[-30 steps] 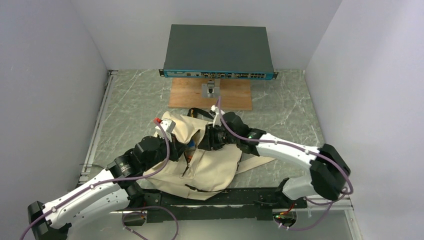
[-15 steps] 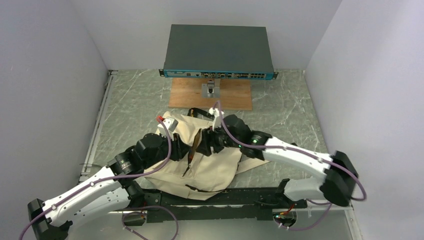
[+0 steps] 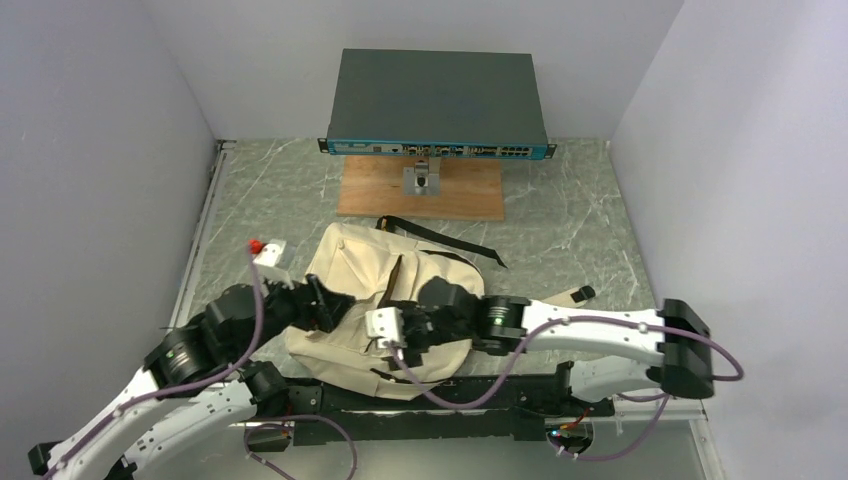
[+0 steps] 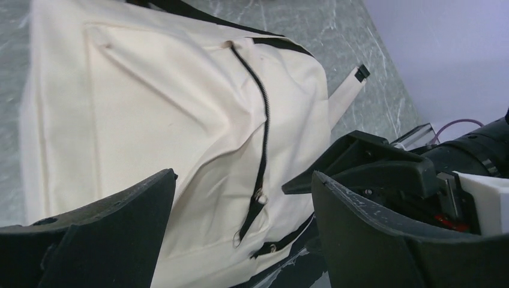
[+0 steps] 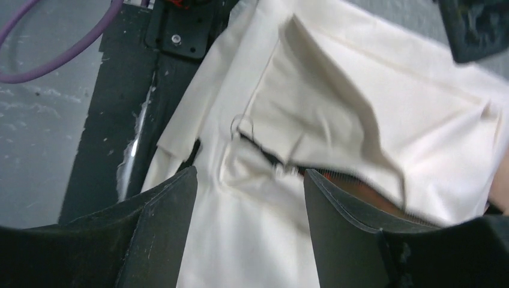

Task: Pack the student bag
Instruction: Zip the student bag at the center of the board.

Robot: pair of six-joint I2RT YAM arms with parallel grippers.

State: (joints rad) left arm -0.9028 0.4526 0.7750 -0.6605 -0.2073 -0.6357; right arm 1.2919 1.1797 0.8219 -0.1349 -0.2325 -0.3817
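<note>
The student bag is a cream canvas backpack lying flat on the table, with a black zipper running down its front. My left gripper hovers open at the bag's left side, and its jaws frame the zipper with nothing between them. My right gripper is open over the bag's near part, jaws apart above the fabric. A partly open zipper slit shows something orange inside. A zipper pull ring lies loose on the cloth.
A grey network switch sits on a wooden board at the back. A black strap and a beige strap end trail to the bag's right. The black base rail runs along the near edge, and walls close in both sides.
Both grippers opened and let go of the bag's opening. The left arm drew back to the left, the right arm swung down toward the near edge, and the bag settled flat.
</note>
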